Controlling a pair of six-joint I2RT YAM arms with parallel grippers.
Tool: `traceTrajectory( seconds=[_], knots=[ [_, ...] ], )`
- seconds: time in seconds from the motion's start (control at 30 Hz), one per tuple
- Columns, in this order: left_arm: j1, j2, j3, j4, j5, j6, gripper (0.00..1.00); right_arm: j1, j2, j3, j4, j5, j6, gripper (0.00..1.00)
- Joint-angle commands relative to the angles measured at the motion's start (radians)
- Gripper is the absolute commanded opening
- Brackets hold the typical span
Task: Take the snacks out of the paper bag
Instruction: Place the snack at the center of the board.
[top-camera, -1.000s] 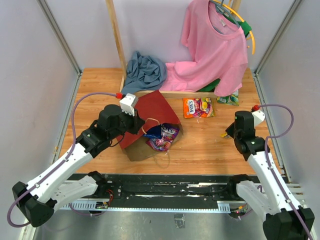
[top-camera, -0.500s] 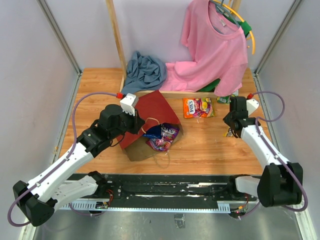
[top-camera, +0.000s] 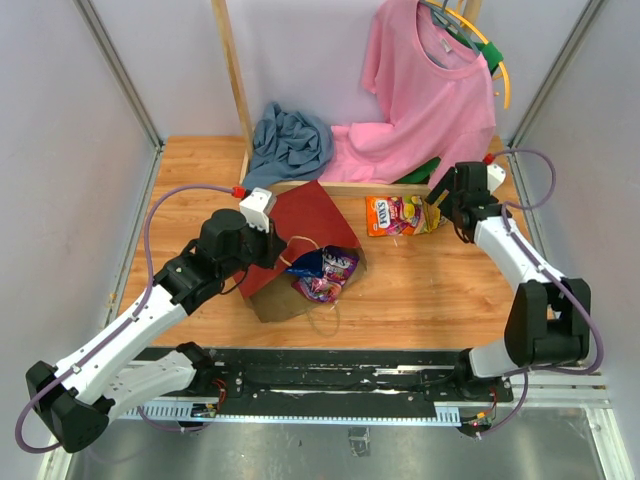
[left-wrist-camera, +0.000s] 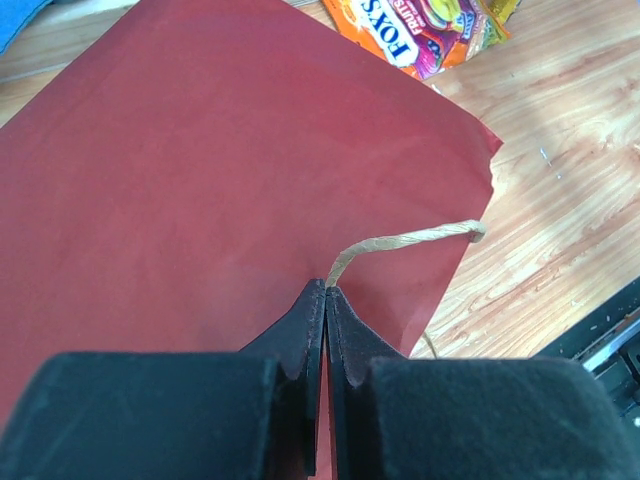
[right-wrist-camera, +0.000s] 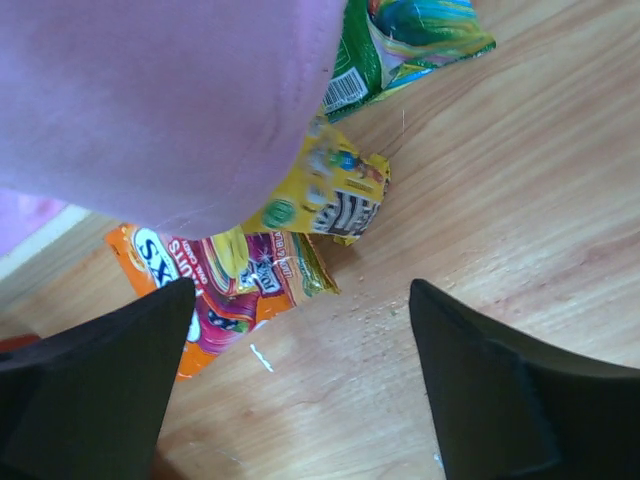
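The paper bag (top-camera: 305, 215) lies on its side, dark red face up, in the middle of the table. Purple and blue snacks (top-camera: 325, 272) spill from its mouth. My left gripper (left-wrist-camera: 327, 290) is shut on the bag's twine handle (left-wrist-camera: 400, 242). An orange candy packet (top-camera: 395, 215) lies behind and to the right of the bag. Next to it in the right wrist view are a small yellow packet (right-wrist-camera: 325, 200) and a green packet (right-wrist-camera: 400, 50). My right gripper (right-wrist-camera: 302, 290) hangs open just in front of them, holding nothing.
A pink shirt (top-camera: 425, 90) hangs at the back right, its hem (right-wrist-camera: 160, 100) draped over part of the packets. A blue-grey cloth (top-camera: 288, 140) is heaped at the back. A wooden post (top-camera: 232, 70) stands behind the bag. Grey walls close in both sides.
My right arm has swung from the front right to the back, beside the orange packet, and its jaws have opened; the yellow packet now lies free. The left arm and bag have not moved.
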Motion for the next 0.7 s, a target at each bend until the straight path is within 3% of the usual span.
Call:
traceTrajectory(
  seconds=[0.0,0.17,0.3,0.47,0.67],
  knots=[
    [-0.007,-0.003,0.028,-0.007,-0.031,0.020,0.07,-0.013,-0.064,-0.010,0.029,-0.005,-0.050,0.98],
    [-0.007,0.007,0.034,-0.005,-0.027,0.021,0.07,-0.024,-0.206,-0.127,0.033,0.016,-0.066,0.98],
    [-0.007,0.008,0.033,-0.008,-0.024,0.020,0.07,-0.072,-0.273,-0.213,0.036,-0.051,-0.122,0.98],
    [-0.007,0.003,0.030,-0.007,-0.016,0.015,0.07,-0.141,-0.232,-0.246,0.009,-0.199,-0.244,0.98],
    [-0.007,0.000,0.029,-0.009,0.002,0.012,0.07,-0.150,-0.138,-0.209,0.005,-0.241,-0.305,1.00]
  ],
)
